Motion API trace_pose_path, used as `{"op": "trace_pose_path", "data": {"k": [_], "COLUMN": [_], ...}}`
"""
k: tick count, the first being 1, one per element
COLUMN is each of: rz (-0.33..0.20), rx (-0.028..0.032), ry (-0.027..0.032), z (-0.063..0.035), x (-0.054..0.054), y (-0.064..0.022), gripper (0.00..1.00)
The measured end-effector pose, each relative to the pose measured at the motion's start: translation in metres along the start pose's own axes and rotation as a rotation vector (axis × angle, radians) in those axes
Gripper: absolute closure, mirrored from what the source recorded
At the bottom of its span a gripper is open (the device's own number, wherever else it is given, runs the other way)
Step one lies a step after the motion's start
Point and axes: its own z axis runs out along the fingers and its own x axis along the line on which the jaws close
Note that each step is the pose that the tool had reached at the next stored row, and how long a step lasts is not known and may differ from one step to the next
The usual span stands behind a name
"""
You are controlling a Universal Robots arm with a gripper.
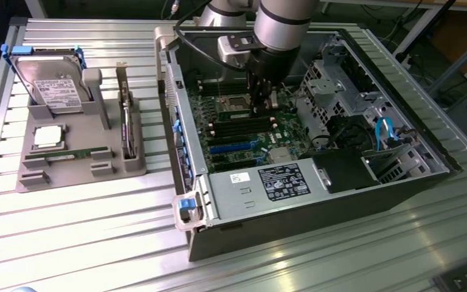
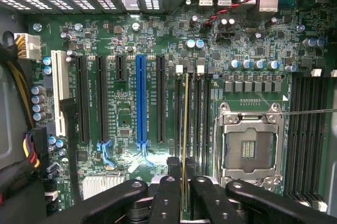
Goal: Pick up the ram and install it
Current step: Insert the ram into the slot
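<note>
The ram (image 2: 185,124) appears edge-on as a thin green-yellow strip in the wrist view, pinched between the two black fingers (image 2: 172,168) of my gripper (image 2: 185,163), which is shut on it. The stick hangs over the black memory slots (image 2: 197,118) beside the open CPU socket (image 2: 247,145), lined up along one of them. Whether its lower edge sits in the slot I cannot tell. In the exterior view my gripper (image 1: 258,103) reaches down inside the open computer case (image 1: 172,91), just above the motherboard (image 1: 250,131).
A grey holder tray (image 1: 79,176) on the exterior view's left carries a hard drive (image 1: 51,85), a CPU chip (image 1: 48,137) and another green stick (image 1: 63,156). Inside the case are the power supply (image 1: 282,182), a blue cable (image 1: 383,131) and a blue expansion slot (image 2: 140,100).
</note>
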Motion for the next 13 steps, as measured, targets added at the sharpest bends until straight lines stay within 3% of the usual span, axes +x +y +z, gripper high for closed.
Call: {"op": "trace_pose_path", "data": {"k": [10,13], "rz": [0.0,-0.001], "rx": [0.0007,0.0082], "ry": [0.0026,0.0101], "z": [0.0029,0.0061], "x": [-0.003,-0.0031], "y": [0.0001,0.0003], "gripper": [0.86,0.86]}}
